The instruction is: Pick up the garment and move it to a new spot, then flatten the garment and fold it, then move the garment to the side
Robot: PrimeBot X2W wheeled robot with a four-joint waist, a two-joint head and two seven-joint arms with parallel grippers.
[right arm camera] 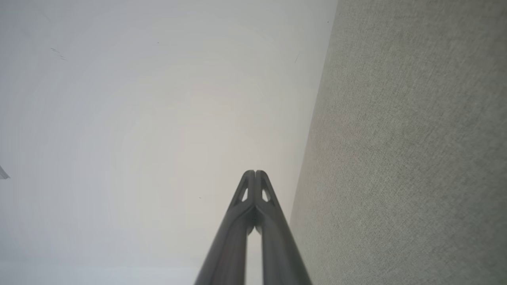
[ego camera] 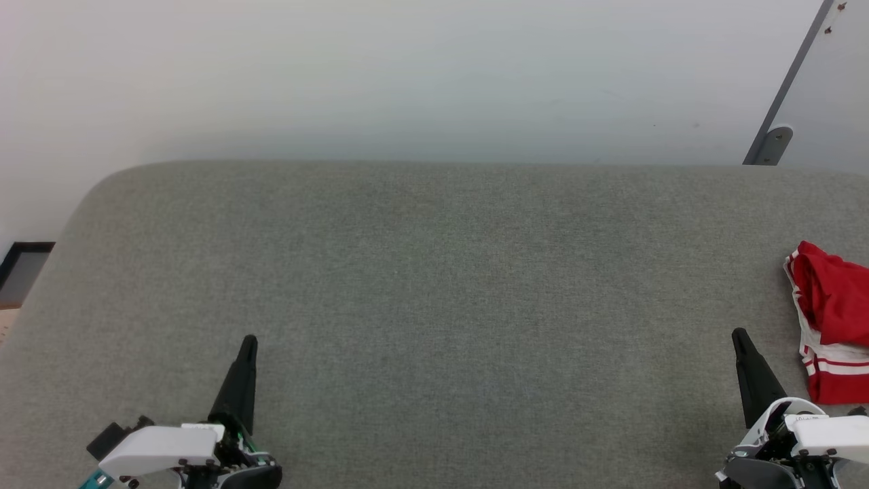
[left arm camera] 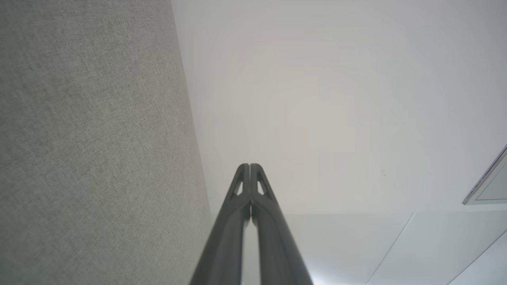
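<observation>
**Inspector:** State of the jaws, please.

**Onlooker:** Both pairs are pressed together with nothing between them. The left gripper [ego camera: 248, 341] and the right gripper [ego camera: 739, 334] hang low over the near part of the grey cloth-covered table [ego camera: 434, 272], fingers pointing away from the robot. In each wrist view the two fingertips meet.

**Inspector:** And the garment?

**Onlooker:** The garment [ego camera: 829, 299] lies on the table just outboard of the right gripper's tips. It is apart from them and well away from the left pair. It is a red folded stack with a white, red-striped band at its near end (the picture's edge cuts off its outer part, so I cannot tell its full shape).

**Inspector:** Progress?

**Onlooker:** In my judgement the scene fits two stages. Lying off to the side, this may be a shirt waiting to be picked up, or one set aside after folding. What shows looks folded in layers rather than bunched, which suggests flattening and folding are done, but I would not sign to that.
</observation>
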